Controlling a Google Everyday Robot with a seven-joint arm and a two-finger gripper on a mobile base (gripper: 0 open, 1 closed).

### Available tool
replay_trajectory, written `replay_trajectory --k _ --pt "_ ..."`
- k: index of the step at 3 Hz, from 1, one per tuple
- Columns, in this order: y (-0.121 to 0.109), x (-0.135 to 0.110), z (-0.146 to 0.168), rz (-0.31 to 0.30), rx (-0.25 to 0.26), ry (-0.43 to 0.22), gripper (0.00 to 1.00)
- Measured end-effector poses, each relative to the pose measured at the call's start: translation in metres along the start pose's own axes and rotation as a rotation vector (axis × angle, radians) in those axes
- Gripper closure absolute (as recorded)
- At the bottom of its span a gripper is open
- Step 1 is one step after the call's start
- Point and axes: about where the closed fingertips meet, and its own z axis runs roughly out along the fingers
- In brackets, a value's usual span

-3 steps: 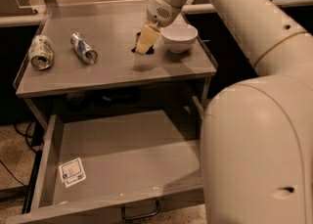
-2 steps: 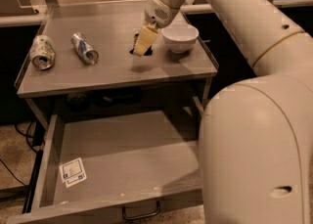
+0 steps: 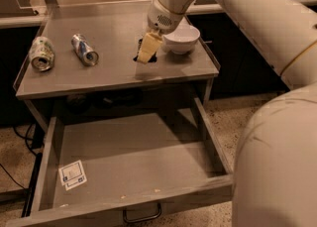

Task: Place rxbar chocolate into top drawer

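Upper centre of the frame, the cream-tipped gripper [image 3: 147, 50] is holding the dark flat rxbar chocolate [image 3: 152, 59] above the grey metal tabletop [image 3: 114, 80]. It is already shut on the bar. A white round bowl [image 3: 182, 37] sits just right of it. The wide grey top drawer [image 3: 138, 161] stands open in the lower half, and the move to it is under way.
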Motion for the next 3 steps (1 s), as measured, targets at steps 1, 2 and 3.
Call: replay_trajectory --k 1,2,3 --pt "0.0812 0.0263 0.0435 0.072 -0.086 -0.018 1.0" --pt "0.0803 0.028 0.0444 0.069 -0.084 -0.012 1.0" --pt "0.0834 0.0292 0.0464 0.073 -0.086 -0.012 1.0"
